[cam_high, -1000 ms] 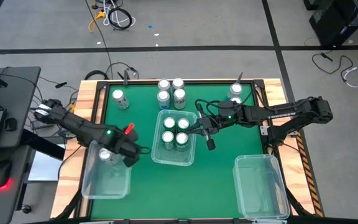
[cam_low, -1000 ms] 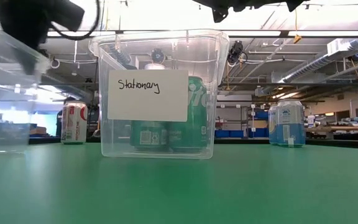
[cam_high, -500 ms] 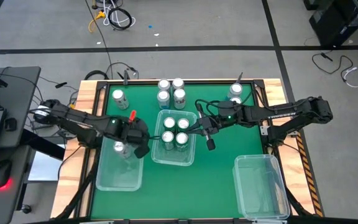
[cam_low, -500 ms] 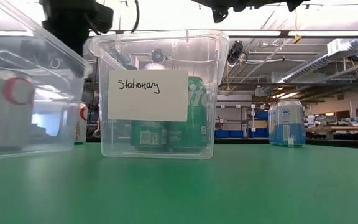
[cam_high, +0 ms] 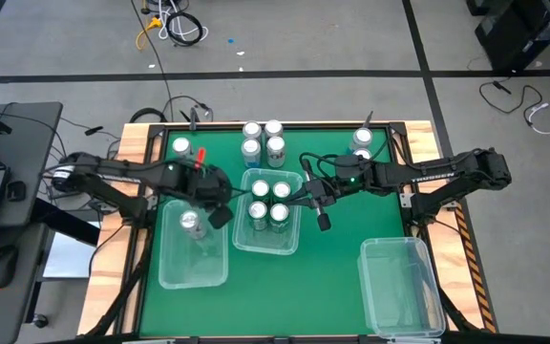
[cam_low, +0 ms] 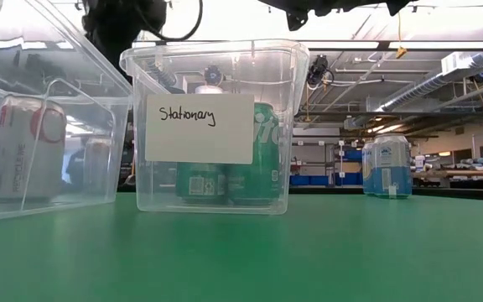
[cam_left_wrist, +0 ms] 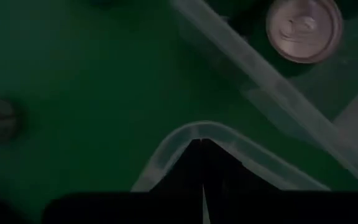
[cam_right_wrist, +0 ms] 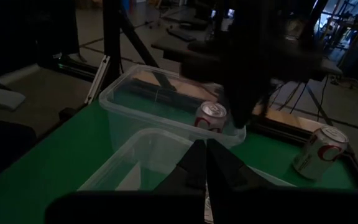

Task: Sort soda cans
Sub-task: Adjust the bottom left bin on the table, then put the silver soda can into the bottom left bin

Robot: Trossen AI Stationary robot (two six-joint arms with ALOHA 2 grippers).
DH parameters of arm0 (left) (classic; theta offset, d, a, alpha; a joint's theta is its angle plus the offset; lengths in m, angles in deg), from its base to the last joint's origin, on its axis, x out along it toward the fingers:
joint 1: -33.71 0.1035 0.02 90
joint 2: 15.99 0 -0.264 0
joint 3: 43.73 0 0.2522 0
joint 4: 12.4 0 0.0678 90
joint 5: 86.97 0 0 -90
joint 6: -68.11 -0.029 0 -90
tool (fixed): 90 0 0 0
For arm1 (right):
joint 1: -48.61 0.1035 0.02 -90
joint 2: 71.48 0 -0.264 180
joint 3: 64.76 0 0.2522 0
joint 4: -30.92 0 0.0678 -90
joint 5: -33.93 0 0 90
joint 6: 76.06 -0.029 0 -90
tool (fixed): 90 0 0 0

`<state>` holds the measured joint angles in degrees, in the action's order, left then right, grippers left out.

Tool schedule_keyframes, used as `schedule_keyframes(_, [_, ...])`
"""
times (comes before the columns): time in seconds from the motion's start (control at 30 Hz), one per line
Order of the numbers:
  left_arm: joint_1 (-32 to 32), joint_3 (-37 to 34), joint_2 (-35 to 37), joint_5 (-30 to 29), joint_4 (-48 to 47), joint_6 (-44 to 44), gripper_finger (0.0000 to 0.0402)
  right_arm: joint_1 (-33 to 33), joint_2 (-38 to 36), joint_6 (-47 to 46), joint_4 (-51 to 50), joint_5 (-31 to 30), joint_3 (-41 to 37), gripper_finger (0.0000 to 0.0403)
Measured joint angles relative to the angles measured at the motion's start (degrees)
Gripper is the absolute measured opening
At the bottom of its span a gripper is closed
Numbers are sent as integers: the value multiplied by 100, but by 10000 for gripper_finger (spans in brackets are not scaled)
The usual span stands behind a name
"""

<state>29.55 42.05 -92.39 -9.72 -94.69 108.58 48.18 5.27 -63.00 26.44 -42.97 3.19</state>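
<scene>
I see L pincer (cam_high: 220, 216) clamped on left bin (cam_high: 191, 272) corner, one can (cam_high: 191, 223) inside, R pincer (cam_high: 322, 221) together by mid bin (cam_high: 291, 239) w/ four cans (cam_high: 269, 202), other cans (cam_high: 262, 140) at surface (cam_high: 337, 268) far edge

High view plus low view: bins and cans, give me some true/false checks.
1. The left bin holds a single can. True.
2. The middle bin is empty. False: four green cans stand in it.
3. The right bin holds two cans. False: no can shows in it.
4. The left claw is shut on a rim corner of the left bin. True.
5. The paper label on the middle bin reads "Stationary". True.
6. Every can is in a bin. False: several loose cans stand on the table at the far edge.
</scene>
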Motion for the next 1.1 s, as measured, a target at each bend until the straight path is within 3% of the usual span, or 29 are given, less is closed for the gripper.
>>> schedule_keyframes(0.23, [1128,677,9,-262,-1112,-486,0,0,0,0,0,0,0,2])
schedule_keyframes(0.5, [3155,683,7,2,-897,-1823,0,-1,0,0,-1,0,0,3])
schedule_keyframes(0.7, [4236,683,-93,101,-754,-2546,7,-2,0,0,0,0,0,6])
schedule_keyframes(0.87, [4710,683,-383,82,-768,-2825,56,-2,0,0,-34,0,0,5])
schedule_keyframes(1.1, [4822,683,-979,-204,-765,-2999,172,-2,0,0,-292,0,0,9])
